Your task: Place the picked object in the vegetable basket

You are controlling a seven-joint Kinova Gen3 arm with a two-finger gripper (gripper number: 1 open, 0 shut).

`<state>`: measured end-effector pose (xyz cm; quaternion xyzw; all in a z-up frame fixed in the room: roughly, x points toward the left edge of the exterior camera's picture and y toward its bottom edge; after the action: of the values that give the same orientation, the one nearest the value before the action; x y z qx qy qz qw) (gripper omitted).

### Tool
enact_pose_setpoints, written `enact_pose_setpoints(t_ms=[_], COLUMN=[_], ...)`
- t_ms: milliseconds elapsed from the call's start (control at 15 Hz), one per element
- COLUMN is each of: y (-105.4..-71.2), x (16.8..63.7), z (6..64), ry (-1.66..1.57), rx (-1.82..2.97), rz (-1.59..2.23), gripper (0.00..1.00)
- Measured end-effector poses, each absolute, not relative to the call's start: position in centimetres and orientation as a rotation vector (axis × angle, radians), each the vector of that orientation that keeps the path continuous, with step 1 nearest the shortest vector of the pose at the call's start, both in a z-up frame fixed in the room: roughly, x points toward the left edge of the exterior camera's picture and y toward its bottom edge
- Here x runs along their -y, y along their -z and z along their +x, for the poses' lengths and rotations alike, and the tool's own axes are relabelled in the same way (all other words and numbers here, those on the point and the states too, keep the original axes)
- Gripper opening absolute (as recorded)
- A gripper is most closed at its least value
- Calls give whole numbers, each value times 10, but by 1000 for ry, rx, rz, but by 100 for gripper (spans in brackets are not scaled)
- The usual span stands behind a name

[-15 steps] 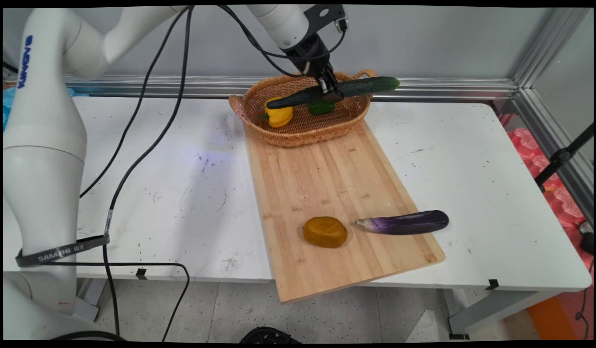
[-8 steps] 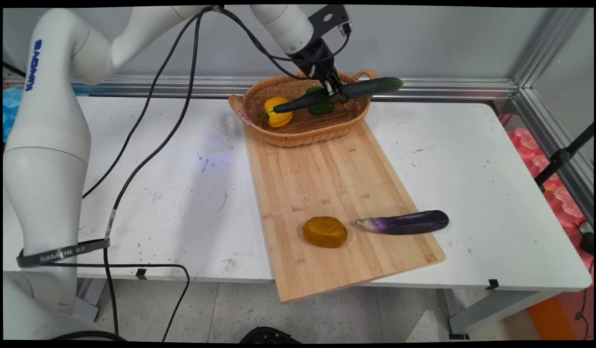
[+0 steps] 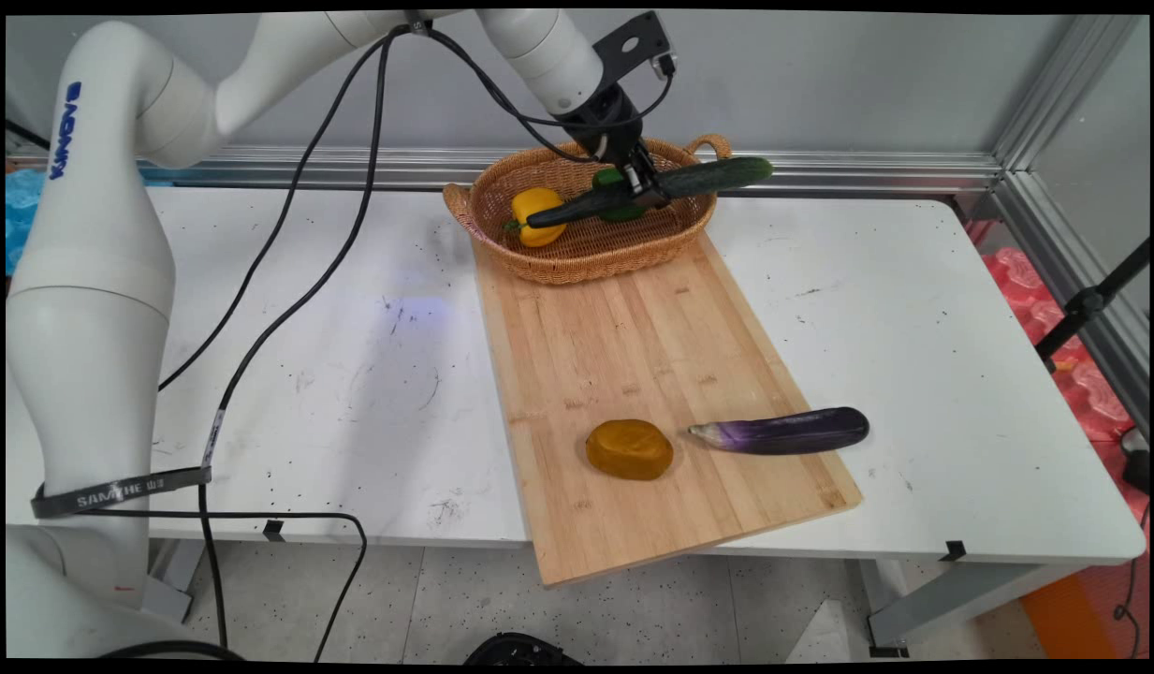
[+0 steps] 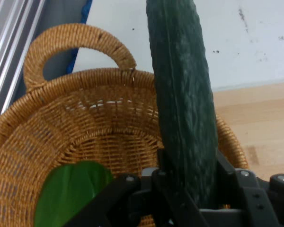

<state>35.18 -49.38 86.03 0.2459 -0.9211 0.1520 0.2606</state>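
Black two-finger gripper (image 3: 644, 183), top centre of frame, clamped on long dark-green cucumber (image 3: 651, 189) near its mid, held roughly level above oval woven wicker basket (image 3: 586, 257). Cucumber's right end sticks out past basket handle. In basket: yellow bell pepper (image 3: 536, 214) & green pepper (image 4: 68, 191). Lower on pale wooden cutting board (image 3: 633, 346): orange-brown rounded lump (image 3: 629, 449), purple eggplant (image 3: 782, 432) at board's right edge.

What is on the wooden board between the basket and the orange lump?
Nothing. In the main view the cutting board is bare wood from the basket down to the orange lump.
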Motion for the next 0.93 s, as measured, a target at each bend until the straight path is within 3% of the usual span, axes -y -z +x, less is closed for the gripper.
enact_pose_setpoints(t_ms=[467, 533, 933], y=[-852, -851, -847], x=[494, 494, 493], z=[357, 358, 359], ry=[-415, -415, -407], rx=[2504, 2504, 2509], rz=[671, 671, 669], gripper=[0, 100, 100])
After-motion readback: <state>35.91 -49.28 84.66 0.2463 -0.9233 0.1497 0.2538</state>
